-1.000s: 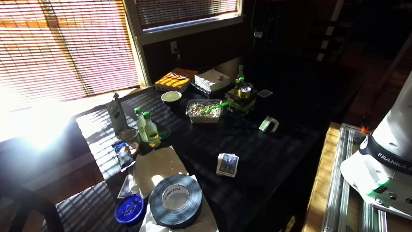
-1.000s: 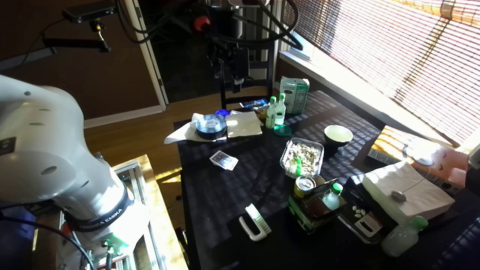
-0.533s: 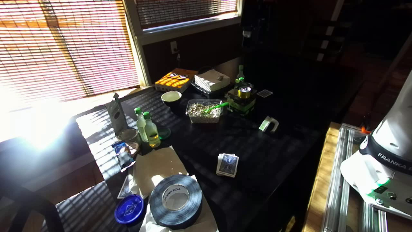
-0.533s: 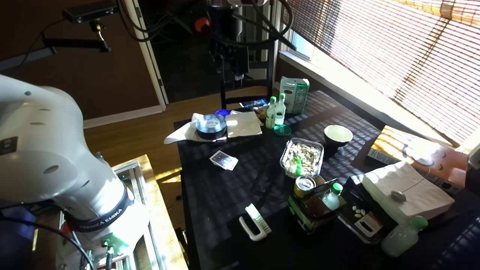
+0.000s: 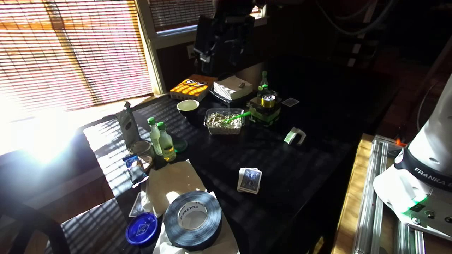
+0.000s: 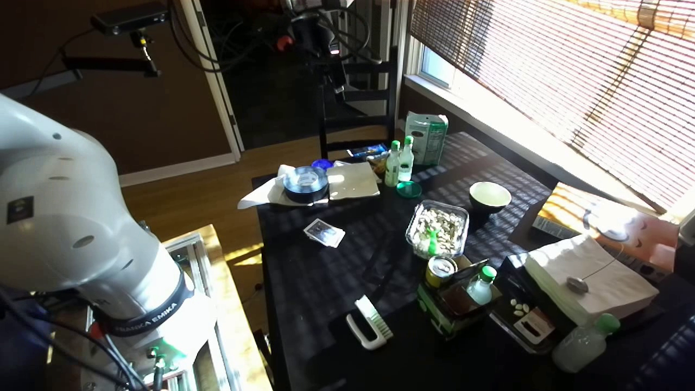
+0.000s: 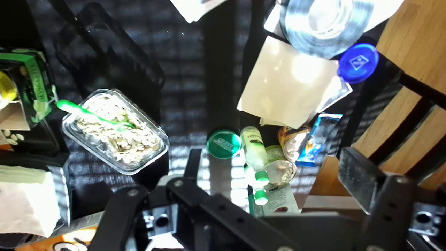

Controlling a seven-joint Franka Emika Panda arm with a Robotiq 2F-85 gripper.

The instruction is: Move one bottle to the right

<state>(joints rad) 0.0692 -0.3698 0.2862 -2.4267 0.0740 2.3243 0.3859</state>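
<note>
A: State of the tool?

B: Wide. Fingers well apart, gap unfilled. Hangs high over the bench, touching nothing.

A: Task bottle where?

B: One of the upright green-capped pair, front bottle or rear bottle in an exterior view; can't tell which. Just beside each other, near the pouch. Wrist view shows both down below, between the fingers.

A: Counts, quick.

B: Green-capped bottles, four: that pair, a third bottle inside the carton, a fourth bottle apart. Singles: clear tub of pale flakes, green utensil in it, yellow can at the carton, bowl, brush, tape roll, orange box, green lid beside the pair, blue lid. Cards: one card stack, at least one loose card.

A: Surface, room?

B: Bench is dark, striped with sun through woven blinds, harsh glare beside it. Dark chair past its end in an exterior view, wood floor. White arm on a wood-edged stand alongside, gap between. Brown wall and pale door frame behind.
</note>
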